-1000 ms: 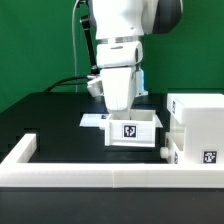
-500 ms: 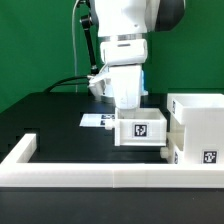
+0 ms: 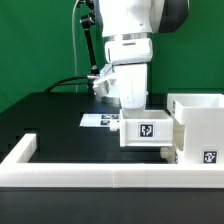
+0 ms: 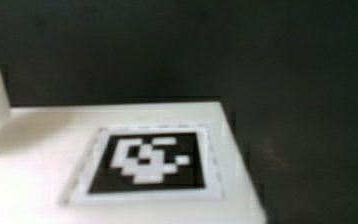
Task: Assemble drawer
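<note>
In the exterior view my gripper [image 3: 134, 110] reaches down onto a small white open-topped tray [image 3: 147, 131] with a tag on its front. It is shut on the tray's rim, and its fingertips are hidden by the hand and the tray. The tray sits just left of the tall white housing [image 3: 200, 118] and nearly touches it. A second tag is on the front of the housing. The wrist view shows the held tray's white wall with its tag [image 4: 149, 160], blurred, and a white finger's edge at the left.
A long low white rail [image 3: 100, 177] runs along the table's front and turns back at the exterior view's left [image 3: 24, 148]. The marker board [image 3: 98, 120] lies flat behind the held tray. Black cables hang behind the arm.
My gripper has moved toward the exterior view's right with the tray in it, from beside the marker board to right next to the housing.
</note>
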### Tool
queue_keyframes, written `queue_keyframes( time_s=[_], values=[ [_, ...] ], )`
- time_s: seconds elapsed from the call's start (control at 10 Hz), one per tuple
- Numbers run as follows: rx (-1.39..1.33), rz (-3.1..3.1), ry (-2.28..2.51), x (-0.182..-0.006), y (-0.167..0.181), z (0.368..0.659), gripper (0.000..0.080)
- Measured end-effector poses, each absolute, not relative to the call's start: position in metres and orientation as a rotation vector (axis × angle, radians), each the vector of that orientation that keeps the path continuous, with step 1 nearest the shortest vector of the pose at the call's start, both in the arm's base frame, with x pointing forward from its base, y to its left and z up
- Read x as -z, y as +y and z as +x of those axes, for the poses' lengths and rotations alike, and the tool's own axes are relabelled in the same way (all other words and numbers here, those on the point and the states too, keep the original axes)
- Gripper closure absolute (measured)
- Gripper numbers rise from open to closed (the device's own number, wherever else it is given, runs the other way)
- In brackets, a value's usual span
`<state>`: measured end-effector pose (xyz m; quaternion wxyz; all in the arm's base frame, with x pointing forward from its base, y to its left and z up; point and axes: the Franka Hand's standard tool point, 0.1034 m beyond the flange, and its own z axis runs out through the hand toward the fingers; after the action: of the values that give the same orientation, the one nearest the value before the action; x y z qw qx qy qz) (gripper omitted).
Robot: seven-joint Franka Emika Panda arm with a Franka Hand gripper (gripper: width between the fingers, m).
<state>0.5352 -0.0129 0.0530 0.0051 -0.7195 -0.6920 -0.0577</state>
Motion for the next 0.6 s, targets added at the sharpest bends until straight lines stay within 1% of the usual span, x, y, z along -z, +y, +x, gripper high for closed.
queue_keyframes(
  time_s=[0.6],
  values=[
    [0.13, -2.231, -2.15, -0.0556, -0.0102, 0.5394, 0.0755]
  ],
)
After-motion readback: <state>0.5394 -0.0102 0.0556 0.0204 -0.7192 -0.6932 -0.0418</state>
